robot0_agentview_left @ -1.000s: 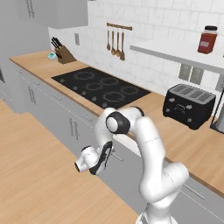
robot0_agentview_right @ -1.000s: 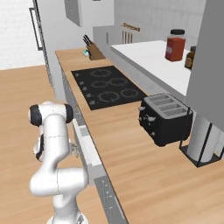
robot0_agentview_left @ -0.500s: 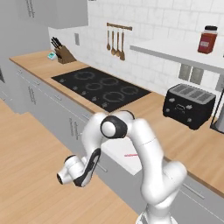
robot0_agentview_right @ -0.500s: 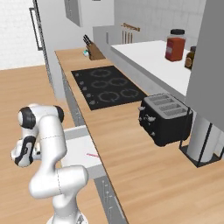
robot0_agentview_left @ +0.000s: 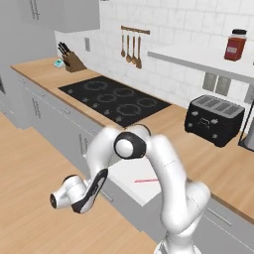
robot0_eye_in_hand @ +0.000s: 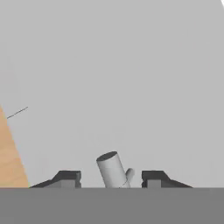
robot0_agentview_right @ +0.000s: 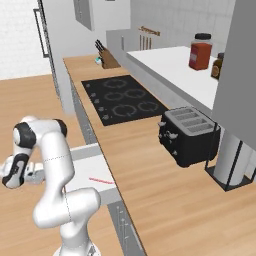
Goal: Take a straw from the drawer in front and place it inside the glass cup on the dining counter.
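The drawer (robot0_agentview_left: 130,168) stands pulled out from the grey cabinet row, its white inside showing. The straw (robot0_agentview_left: 146,180), a thin red-pink stick, lies flat on the drawer floor (robot0_agentview_right: 82,172), where it shows again as the straw (robot0_agentview_right: 101,180). My gripper (robot0_agentview_left: 97,191) is low in front of the drawer front, pointing at it. In the hand view the slim bar handle (robot0_eye_in_hand: 112,169) stands between my fingertips (robot0_eye_in_hand: 69,177) with a gap on each side, so the gripper (robot0_eye_in_hand: 111,178) is open and holds nothing. The glass cup and the dining counter are out of view.
A black hob (robot0_agentview_left: 115,97) is set in the wood worktop (robot0_agentview_right: 150,165) behind the drawer. A dark toaster (robot0_agentview_left: 216,119) stands to the right, a knife block (robot0_agentview_left: 73,60) at the far left. Wooden utensils (robot0_agentview_left: 130,47) hang on the wall. A red jar (robot0_agentview_right: 201,51) sits on the shelf.
The drawer has slid out with my hand on its handle, uncovering the straw. My jaws have since parted from the handle.
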{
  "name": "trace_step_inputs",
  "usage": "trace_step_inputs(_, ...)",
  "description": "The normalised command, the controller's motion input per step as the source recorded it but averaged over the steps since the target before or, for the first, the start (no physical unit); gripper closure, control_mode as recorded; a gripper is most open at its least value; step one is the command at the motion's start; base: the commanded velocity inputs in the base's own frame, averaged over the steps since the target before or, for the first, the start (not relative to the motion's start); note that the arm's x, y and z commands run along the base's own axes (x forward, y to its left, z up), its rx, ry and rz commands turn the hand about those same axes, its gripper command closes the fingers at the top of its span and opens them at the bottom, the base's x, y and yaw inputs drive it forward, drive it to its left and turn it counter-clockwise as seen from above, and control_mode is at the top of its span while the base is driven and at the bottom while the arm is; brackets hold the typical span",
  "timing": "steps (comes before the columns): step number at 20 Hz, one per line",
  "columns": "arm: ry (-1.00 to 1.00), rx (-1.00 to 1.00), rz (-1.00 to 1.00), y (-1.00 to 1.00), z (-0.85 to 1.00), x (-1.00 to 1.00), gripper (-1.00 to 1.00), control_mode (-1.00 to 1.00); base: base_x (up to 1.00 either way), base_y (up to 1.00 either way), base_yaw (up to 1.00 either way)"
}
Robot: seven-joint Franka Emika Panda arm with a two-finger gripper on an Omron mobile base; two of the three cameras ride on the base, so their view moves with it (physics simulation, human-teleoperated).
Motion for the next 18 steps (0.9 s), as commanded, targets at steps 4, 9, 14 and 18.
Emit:
trace_step_inputs(4, 0.27, 0.63, 0.07, 0.06, 0.72, -0.41, -1.00, -1.00, 0.00, 0.00, 0.00)
trace_step_inputs(9, 0.13, 0.55, 0.02, -0.03, 0.98, -0.44, -1.00, -1.00, 0.00, 0.00, 0.00)
trace_step_inputs(14, 0.00, 0.32, -0.01, -0.28, 1.00, -0.03, -1.00, -1.00, 0.00, 0.00, 0.00)
trace_step_inputs(18, 0.04, 0.21, -0.05, -0.51, 1.00, 0.00, -1.00, -1.00, 0.00, 0.00, 0.00)
